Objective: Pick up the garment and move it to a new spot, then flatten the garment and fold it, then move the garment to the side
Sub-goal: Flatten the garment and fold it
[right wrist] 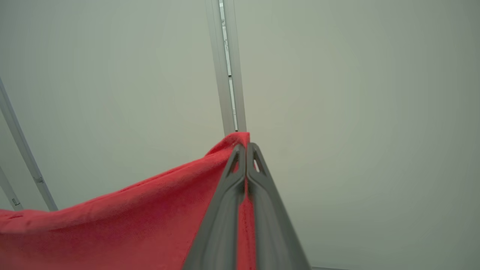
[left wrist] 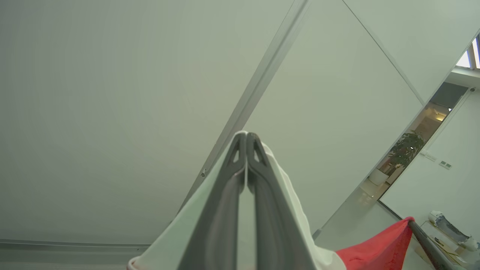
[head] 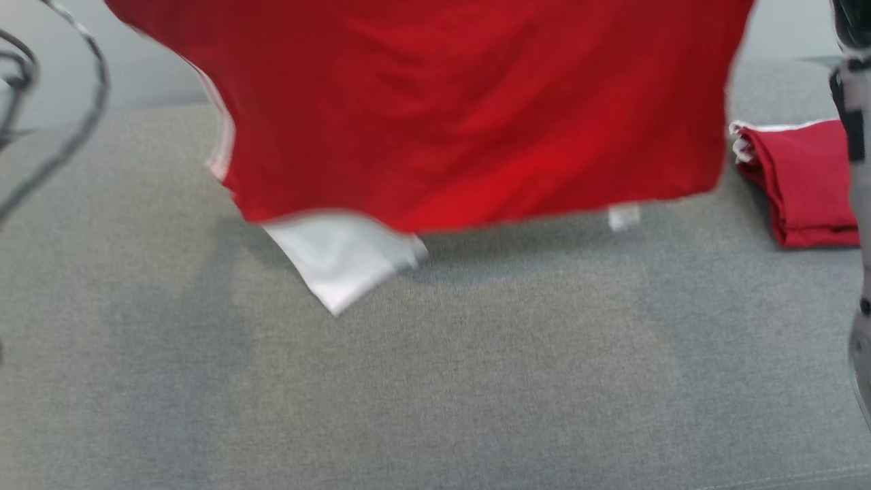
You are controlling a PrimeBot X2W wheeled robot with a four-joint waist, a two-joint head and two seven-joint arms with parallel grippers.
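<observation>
We judge that the task is in its first part: the garment [head: 476,116] is lifted and hangs in the air above the grey surface [head: 435,381], spread wide between our two arms, and it does not touch the surface in the head view. The left gripper [left wrist: 246,135] has its two fingers pressed together on a white part of the cloth, and the right gripper [right wrist: 246,147] pinches a red edge of it in the same way, so both hold the garment near its top. A white sleeve [head: 340,258] hangs down at the lower left edge of the cloth, and a small white tag [head: 624,216] shows under the hem. What is left, as we see it, is to lay the garment down in the new place, flatten it, fold it and move it to the side. A folded red garment [head: 810,184] already lies on the surface at our right, near the hanging cloth, so we think the new place should be kept apart from it. Some dark cables [head: 61,136] loop at our far left. The hanging sleeve may fold under the body when we lower the cloth.
</observation>
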